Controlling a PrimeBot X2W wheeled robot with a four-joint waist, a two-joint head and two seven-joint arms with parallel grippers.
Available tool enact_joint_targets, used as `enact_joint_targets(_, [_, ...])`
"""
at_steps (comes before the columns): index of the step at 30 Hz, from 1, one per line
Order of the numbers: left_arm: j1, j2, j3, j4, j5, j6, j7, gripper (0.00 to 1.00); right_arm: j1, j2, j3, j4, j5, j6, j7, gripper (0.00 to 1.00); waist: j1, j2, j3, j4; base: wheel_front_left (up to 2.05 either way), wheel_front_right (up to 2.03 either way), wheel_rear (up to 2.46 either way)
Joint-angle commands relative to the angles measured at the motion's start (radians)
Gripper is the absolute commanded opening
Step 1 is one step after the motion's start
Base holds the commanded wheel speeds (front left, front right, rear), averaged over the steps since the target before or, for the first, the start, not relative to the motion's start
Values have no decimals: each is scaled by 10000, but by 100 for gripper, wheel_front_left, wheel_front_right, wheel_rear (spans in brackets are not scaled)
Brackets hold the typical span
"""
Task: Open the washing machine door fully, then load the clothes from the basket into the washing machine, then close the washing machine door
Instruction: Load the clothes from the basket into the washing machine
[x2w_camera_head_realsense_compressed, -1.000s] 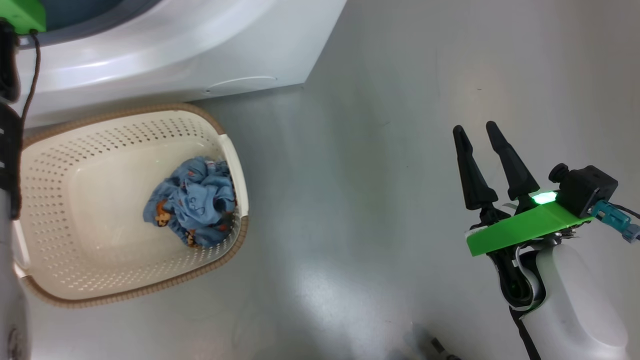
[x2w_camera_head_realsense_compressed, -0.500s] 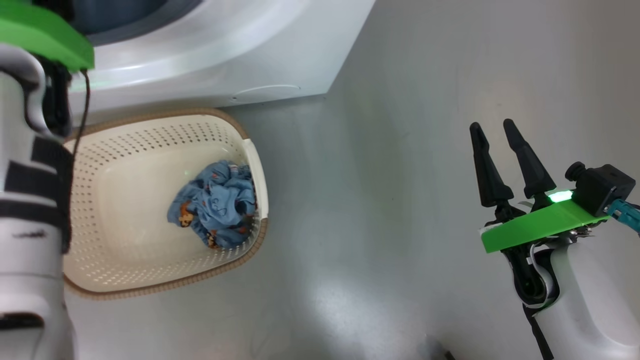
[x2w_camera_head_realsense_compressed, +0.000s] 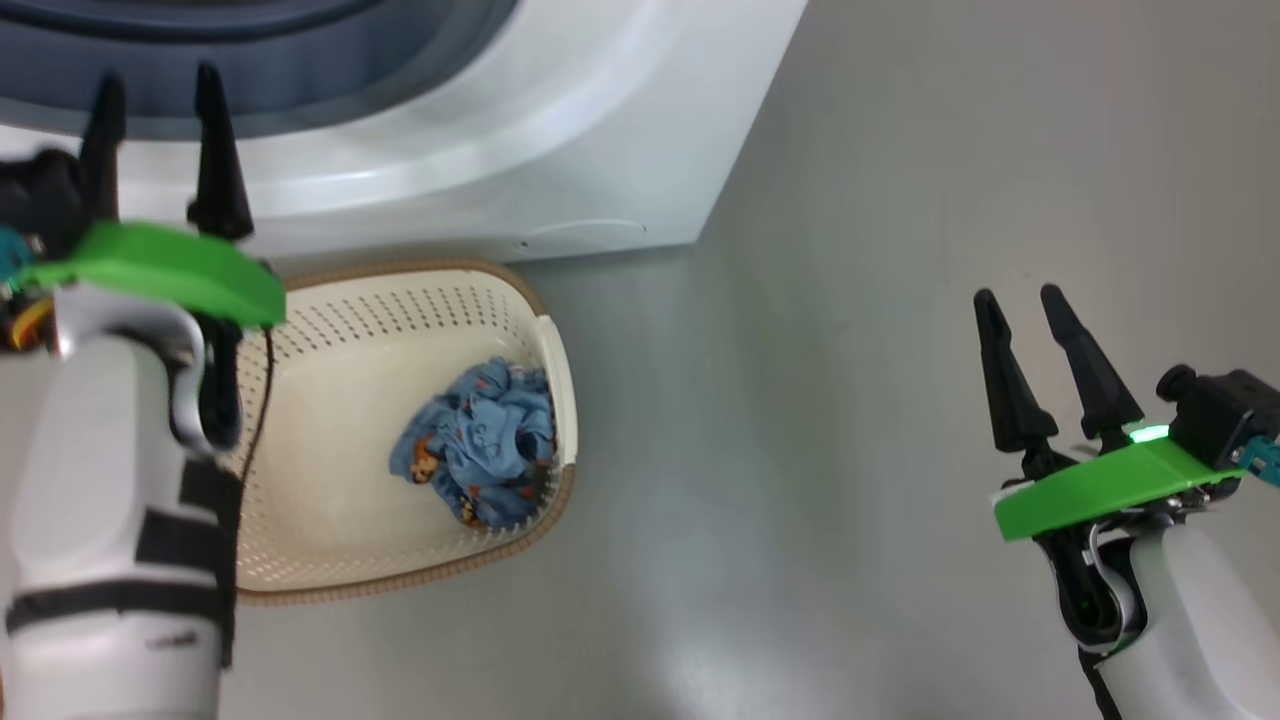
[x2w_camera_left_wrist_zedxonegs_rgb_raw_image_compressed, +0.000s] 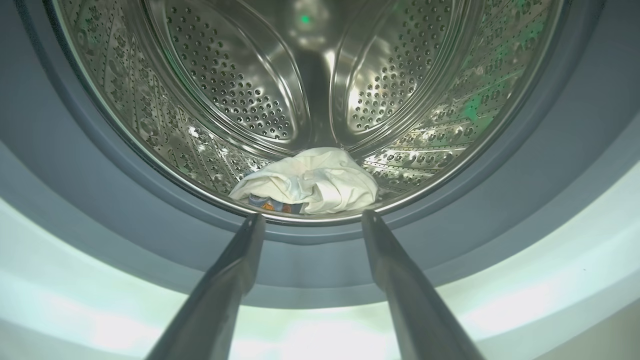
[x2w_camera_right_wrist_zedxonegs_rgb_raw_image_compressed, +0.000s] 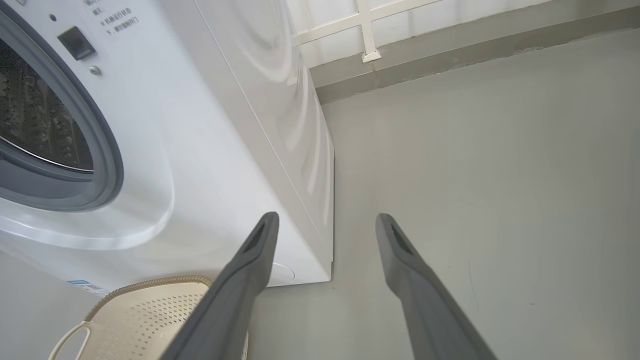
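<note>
The white washing machine (x2w_camera_head_realsense_compressed: 560, 130) stands with its mouth uncovered; its door is out of view. In the left wrist view a pale white garment (x2w_camera_left_wrist_zedxonegs_rgb_raw_image_compressed: 310, 182) lies at the front of the steel drum (x2w_camera_left_wrist_zedxonegs_rgb_raw_image_compressed: 240, 90). My left gripper (x2w_camera_head_realsense_compressed: 155, 85) is open and empty, just outside the grey-blue gasket (x2w_camera_left_wrist_zedxonegs_rgb_raw_image_compressed: 310, 260), above the basket's far left end. The cream basket (x2w_camera_head_realsense_compressed: 340, 500) sits on the floor against the machine's front, with a blue printed garment (x2w_camera_head_realsense_compressed: 480, 445) at its right end. My right gripper (x2w_camera_head_realsense_compressed: 1018, 297) hovers open over bare floor, far right of the basket.
Grey floor (x2w_camera_head_realsense_compressed: 800, 450) stretches to the right of the machine and basket. In the right wrist view the machine's side (x2w_camera_right_wrist_zedxonegs_rgb_raw_image_compressed: 280, 125) runs back to a low wall ledge (x2w_camera_right_wrist_zedxonegs_rgb_raw_image_compressed: 450, 55) with a white frame (x2w_camera_right_wrist_zedxonegs_rgb_raw_image_compressed: 367, 30) above it.
The head camera has shifted, sliding the scene rightward. My left arm has come back from the machine's mouth into the picture, fingers now showing. The right gripper stays open and still.
</note>
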Motion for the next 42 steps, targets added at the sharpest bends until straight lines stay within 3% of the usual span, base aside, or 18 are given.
enact_joint_targets(1, [412, 301, 286, -449, 128, -23, -63, 100, 363, -123, 150, -152, -120, 17, -119, 100, 0, 0, -322, 169, 0, 0, 0])
enact_joint_targets(22, [4981, -226, 883, -2732, 484, -24, -63, 100, 1758, -428, 122, 152, -127, 17, -119, 100, 0, 0, -2403, 543, 0, 0, 0])
enact_joint_targets(42, [7471, -397, 1435, -4215, 578, -25, -63, 100, 2909, -683, -95, 175, -126, 17, -119, 100, 0, 0, -3369, 434, 0, 0, 0])
